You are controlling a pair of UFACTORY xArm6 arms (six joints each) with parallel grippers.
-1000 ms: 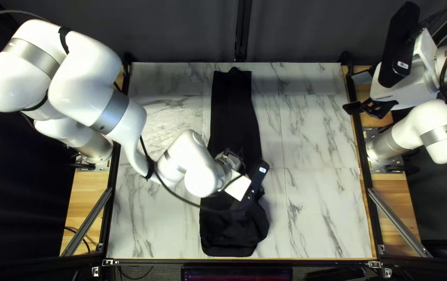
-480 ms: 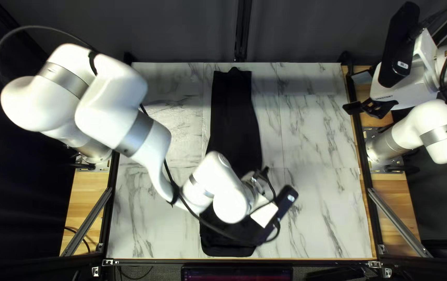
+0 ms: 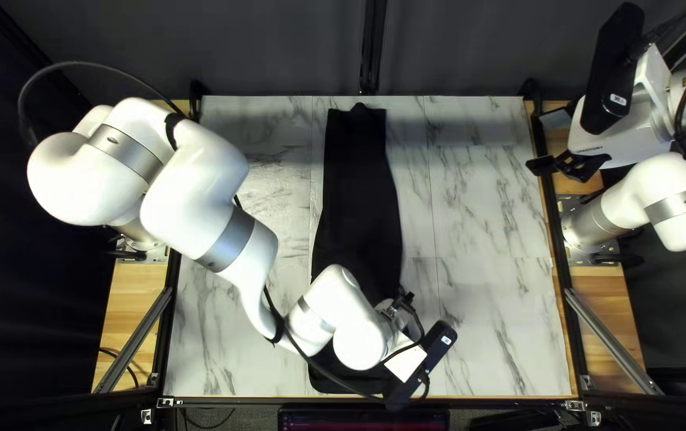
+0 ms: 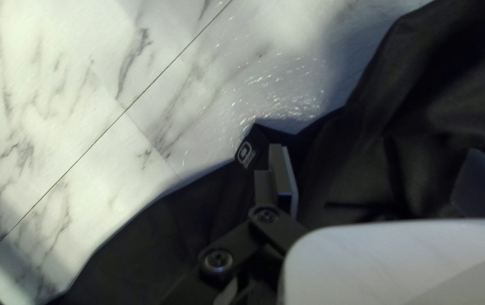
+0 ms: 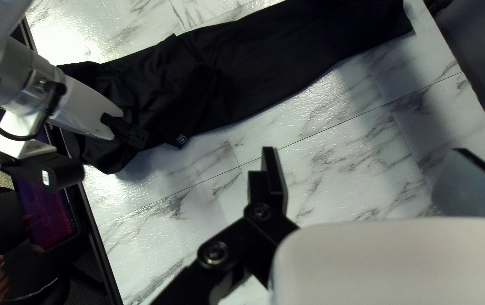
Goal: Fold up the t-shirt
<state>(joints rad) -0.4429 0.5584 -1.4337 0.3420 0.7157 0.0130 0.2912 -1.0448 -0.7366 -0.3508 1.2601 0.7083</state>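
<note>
Apparently, the t-shirt [image 3: 356, 183] lies beneath my left end effector [image 3: 407, 361].

I am observing a marble-patterned tabletop [image 3: 503, 207], white with grey veining, thin straight seams crossing it. Wooden boards [image 3: 137, 291] are showing beyond its left and right sides. A black t-shirt [image 3: 359, 183] is lying directly on the surface, extending lengthwise from near the far edge towards the near edge. Its near portion is creasing, and a small label [image 5: 181, 139] is showing on one side.
</note>
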